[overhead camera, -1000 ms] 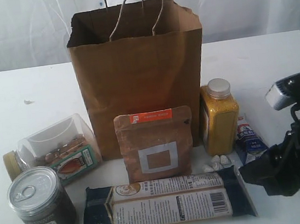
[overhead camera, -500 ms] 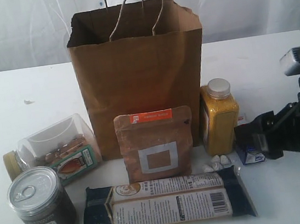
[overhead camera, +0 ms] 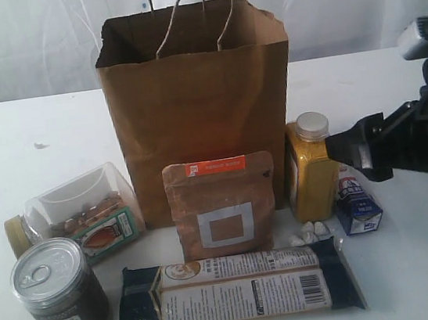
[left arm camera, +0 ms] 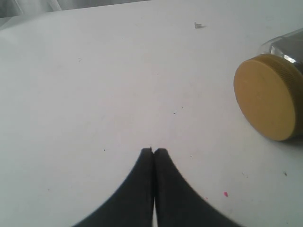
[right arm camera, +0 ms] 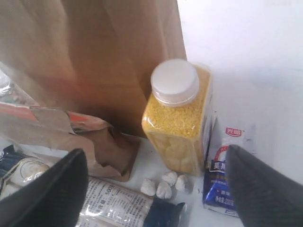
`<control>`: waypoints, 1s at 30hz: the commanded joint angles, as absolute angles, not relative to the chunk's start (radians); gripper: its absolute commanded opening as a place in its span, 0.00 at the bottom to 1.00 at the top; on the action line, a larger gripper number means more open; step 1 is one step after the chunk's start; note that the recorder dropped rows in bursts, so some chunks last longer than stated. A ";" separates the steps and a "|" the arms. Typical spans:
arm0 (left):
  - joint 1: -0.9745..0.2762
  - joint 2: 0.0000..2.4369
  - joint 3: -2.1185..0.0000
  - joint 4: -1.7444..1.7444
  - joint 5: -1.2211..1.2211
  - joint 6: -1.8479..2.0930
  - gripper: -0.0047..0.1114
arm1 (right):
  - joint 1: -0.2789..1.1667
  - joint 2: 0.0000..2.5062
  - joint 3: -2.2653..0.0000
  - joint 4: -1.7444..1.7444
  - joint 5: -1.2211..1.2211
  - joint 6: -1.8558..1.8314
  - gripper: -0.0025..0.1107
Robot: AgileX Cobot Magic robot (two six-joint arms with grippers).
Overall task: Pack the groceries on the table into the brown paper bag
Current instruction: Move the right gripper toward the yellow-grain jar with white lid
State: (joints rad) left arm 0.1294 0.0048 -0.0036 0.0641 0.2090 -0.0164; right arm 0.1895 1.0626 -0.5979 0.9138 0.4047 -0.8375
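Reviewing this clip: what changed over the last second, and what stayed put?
The right gripper rose from low beside the long dark-blue packet to the level of the yellow white-capped bottle, nearing it, open and holding nothing. Bottle, packet and brown paper bag stayed put; nothing was gripped or released.

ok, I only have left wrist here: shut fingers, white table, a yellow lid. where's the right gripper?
Observer: Right gripper is open, aimed at the yellow bottle, holding nothing.
Operator: and the lid I see?
Observer: It caps a clear jar lying on its side, front-left of the bag in the exterior view.
Operator: bag ready?
Observer: Upright, mouth open, right behind the brown pouch.
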 commanded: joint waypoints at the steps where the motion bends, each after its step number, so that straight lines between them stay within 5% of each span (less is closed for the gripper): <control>1: 0.127 0.000 0.000 0.062 0.208 -0.015 0.04 | 0.217 1.135 -0.630 0.926 0.424 -0.830 0.67; 30: 0.127 0.000 0.000 0.062 0.208 -0.015 0.04 | 0.314 1.397 -0.708 0.835 0.252 -0.834 0.67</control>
State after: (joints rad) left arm 0.1294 0.0048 -0.0036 0.0641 0.2090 -0.0164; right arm 0.3100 1.3791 -0.7033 0.8396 0.2838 -0.8316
